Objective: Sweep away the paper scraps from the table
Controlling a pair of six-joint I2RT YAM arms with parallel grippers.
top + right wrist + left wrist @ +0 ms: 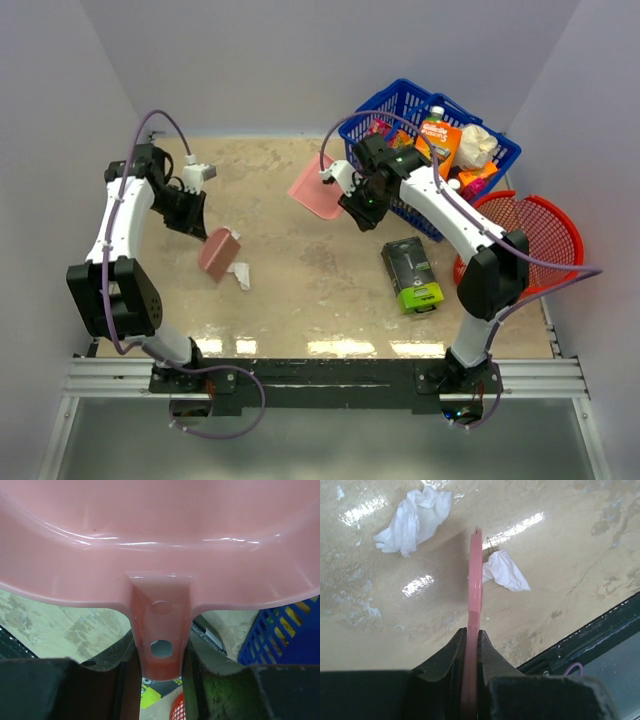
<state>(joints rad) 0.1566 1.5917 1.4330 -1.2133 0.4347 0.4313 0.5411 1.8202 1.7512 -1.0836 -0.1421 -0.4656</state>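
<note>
Left gripper (pixel 472 636) clamps a pink scraper (pixel 475 580) edge-on, its long axis pointing between two scraps (pixel 415 517) on the table (pixel 570 540). The top view shows both clumps. Right gripper (pixel 160 664) grips the dustpan (pixel 160 540) handle.

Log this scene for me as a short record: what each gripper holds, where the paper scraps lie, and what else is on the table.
left gripper: shut on a flat pink sweeping tool
right gripper: shut on the pink dustpan, gripped by its handle
paper scraps: two visible on the table, one on each side of the tool's tip
dustpan position: apart from the scraps, next to the blue basket
other items: red basket; black and green box
</note>
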